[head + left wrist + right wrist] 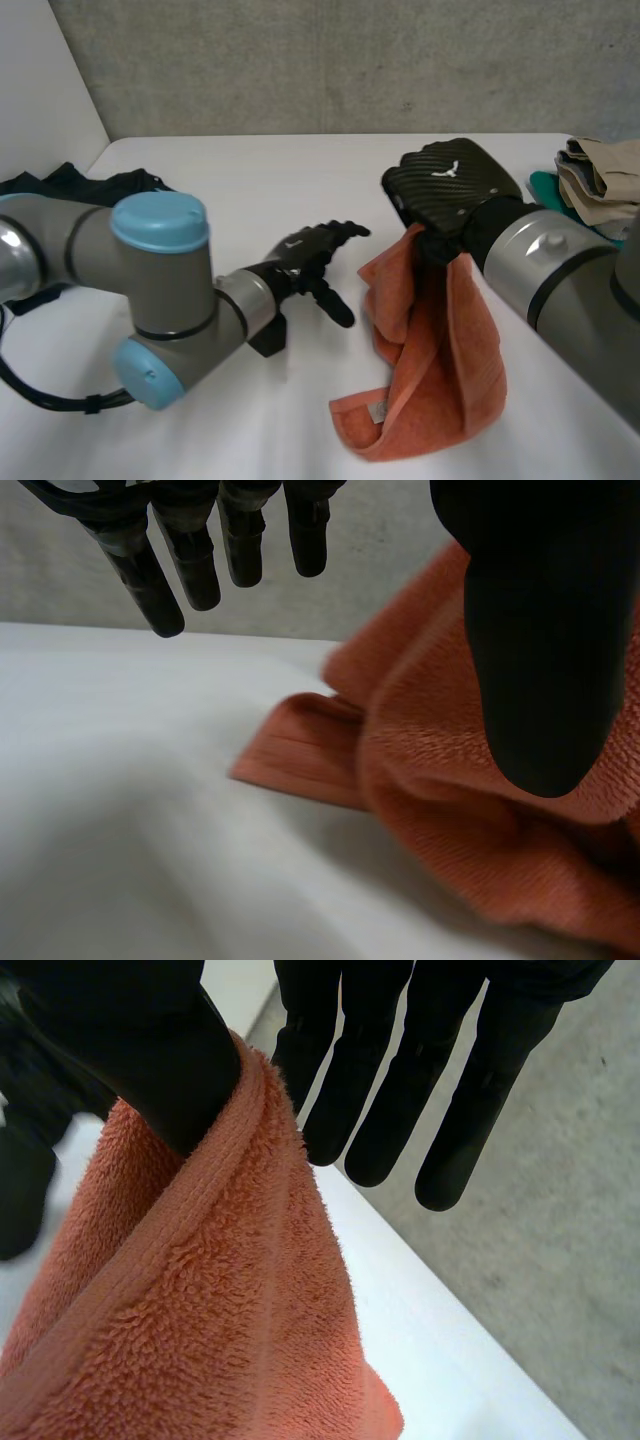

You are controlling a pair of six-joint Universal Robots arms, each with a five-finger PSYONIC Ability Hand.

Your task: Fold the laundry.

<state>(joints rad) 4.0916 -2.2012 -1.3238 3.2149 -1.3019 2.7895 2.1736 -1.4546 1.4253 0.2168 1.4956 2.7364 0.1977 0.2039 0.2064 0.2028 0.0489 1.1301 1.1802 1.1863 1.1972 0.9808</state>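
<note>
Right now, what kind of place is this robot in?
Probably a robot test room: a white table, a plain grey wall, and laundry to practise on, like the orange towel and stacked clothes.

- Overall level: moderately bright and even across the white table in the head view; light soft and diffuse.
- Direction: from above, judged by pale highlights along the top of the left arm's light-blue cap and the upper shell of the right arm.
- Glare: small white glints on the woven back of the right hand.
- Shadow: soft-edged grey band on the table under the orange towel, left wrist view.
- Left wrist view: dimmer; left hand near-black against the paler concrete wall.
- Right wrist view: towel pile well lit, its ribbed edge softly shaded; fingers dark.
</note>
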